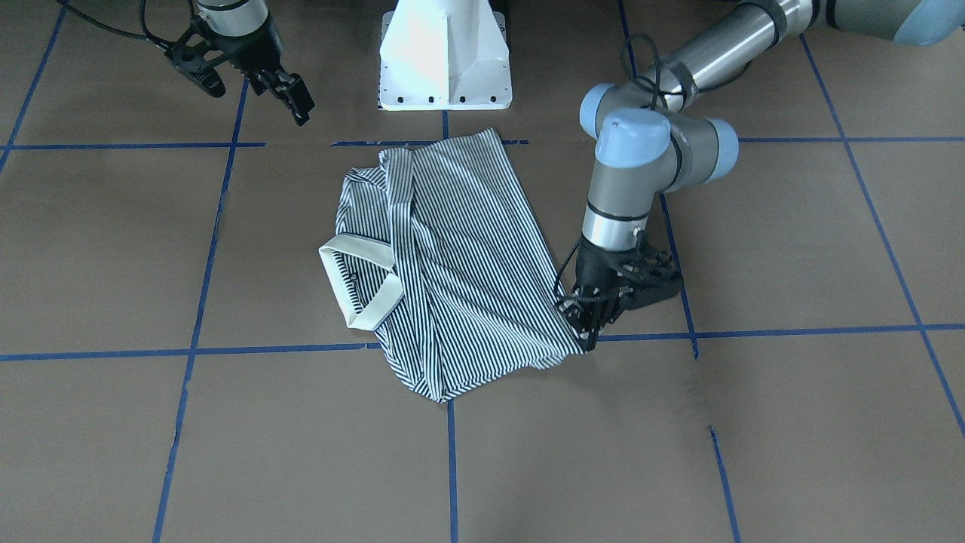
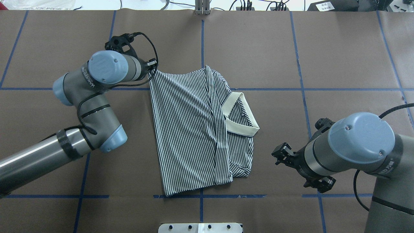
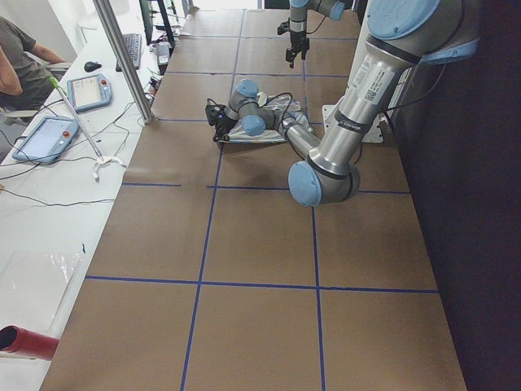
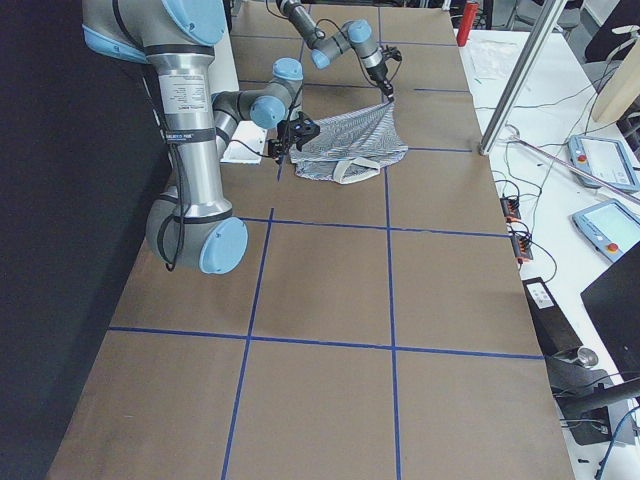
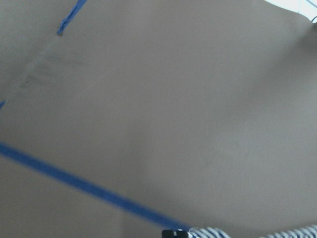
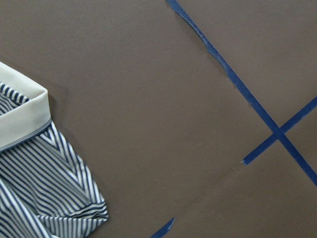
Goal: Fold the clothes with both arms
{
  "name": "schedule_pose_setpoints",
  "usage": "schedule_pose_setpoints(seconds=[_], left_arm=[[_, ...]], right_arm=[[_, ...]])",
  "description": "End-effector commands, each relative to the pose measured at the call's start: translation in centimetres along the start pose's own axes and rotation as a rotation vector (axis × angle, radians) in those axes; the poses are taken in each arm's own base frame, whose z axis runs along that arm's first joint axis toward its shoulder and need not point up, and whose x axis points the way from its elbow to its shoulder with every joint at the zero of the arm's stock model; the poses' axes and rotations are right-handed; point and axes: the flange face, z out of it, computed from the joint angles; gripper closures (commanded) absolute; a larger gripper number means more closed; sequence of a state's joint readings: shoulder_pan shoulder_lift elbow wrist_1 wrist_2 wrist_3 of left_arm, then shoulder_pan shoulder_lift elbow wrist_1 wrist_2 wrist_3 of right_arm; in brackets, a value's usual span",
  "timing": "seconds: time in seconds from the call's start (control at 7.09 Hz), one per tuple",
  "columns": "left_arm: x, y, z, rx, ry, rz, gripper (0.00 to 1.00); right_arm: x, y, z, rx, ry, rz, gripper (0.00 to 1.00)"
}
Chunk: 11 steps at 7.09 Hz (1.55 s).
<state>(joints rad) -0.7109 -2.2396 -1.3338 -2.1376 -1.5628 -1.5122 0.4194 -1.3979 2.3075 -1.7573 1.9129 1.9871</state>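
Note:
The striped polo shirt (image 1: 467,256) (image 2: 187,129) lies partly folded in the middle of the brown table, its cream collar (image 2: 241,113) (image 6: 20,114) turned toward my right arm. My left gripper (image 1: 586,328) (image 2: 150,67) is shut on the shirt's far left corner, and in the exterior right view that corner looks slightly raised. My right gripper (image 1: 252,90) (image 2: 297,170) hangs open above the table, beside the shirt, holding nothing. The left wrist view shows only a sliver of striped cloth (image 5: 208,232) at its bottom edge.
Blue tape lines (image 1: 754,332) divide the table into squares. The white pedestal base (image 1: 445,53) stands at the robot's edge behind the shirt. Beyond the far edge, a side bench holds tablets (image 3: 89,90), a metal pole (image 3: 122,57) rises and a seated person (image 3: 12,57) shows.

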Motion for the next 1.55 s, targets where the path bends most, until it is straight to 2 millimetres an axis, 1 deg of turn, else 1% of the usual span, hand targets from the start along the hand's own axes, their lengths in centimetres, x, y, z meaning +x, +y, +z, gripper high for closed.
schedule_pose_setpoints(seconds=[0.0,0.14,0.28,0.42,0.56,0.71,0.85,0.99,1.13,1.27,1.41], left_arm=[[3.0,-8.5,5.1,0.055,0.013,0.051,1.0],[2.7,-9.1,5.5,0.06,0.021,0.064,0.78],[2.3,-9.1,5.7,0.06,0.018,0.064,0.74],[0.3,-9.1,5.8,0.061,0.02,0.063,0.69],[-2.2,-9.2,3.9,0.043,0.05,0.063,0.68],[-5.2,-7.7,0.6,-0.028,0.103,0.065,0.68],[-7.1,-6.7,-2.8,-0.066,0.153,0.068,0.68],[-10.0,-5.8,-4.7,-0.084,0.158,0.07,0.68],[-11.0,-5.5,-5.2,-0.099,0.159,0.071,0.68],[-11.1,-5.3,-5.2,-0.104,0.157,0.072,0.68],[-11.7,-5.1,-4.9,-0.108,0.148,0.071,0.68]], right_arm=[[-0.3,-0.8,-0.5,0.01,-0.013,0.014,0.0],[-0.4,-1.3,-0.6,0.018,-0.017,0.017,0.0],[-1.3,-2.2,-0.2,0.046,-0.024,0.024,0.0],[-5.3,-1.7,0.0,0.065,-0.066,0.0,0.0],[-9.8,-1.1,0.6,0.077,-0.086,0.001,0.0],[-13.0,-0.1,0.2,0.11,-0.122,-0.032,0.0],[-15.9,1.2,1.2,0.111,-0.11,-0.127,0.0],[-18.8,2.5,3.0,0.11,-0.074,-0.25,0.0],[-21.4,4.0,3.8,0.104,-0.058,-0.358,0.0],[-23.7,7.0,4.7,0.092,-0.041,-0.475,0.0],[-26.7,8.7,5.7,0.087,-0.013,-0.492,0.0]])
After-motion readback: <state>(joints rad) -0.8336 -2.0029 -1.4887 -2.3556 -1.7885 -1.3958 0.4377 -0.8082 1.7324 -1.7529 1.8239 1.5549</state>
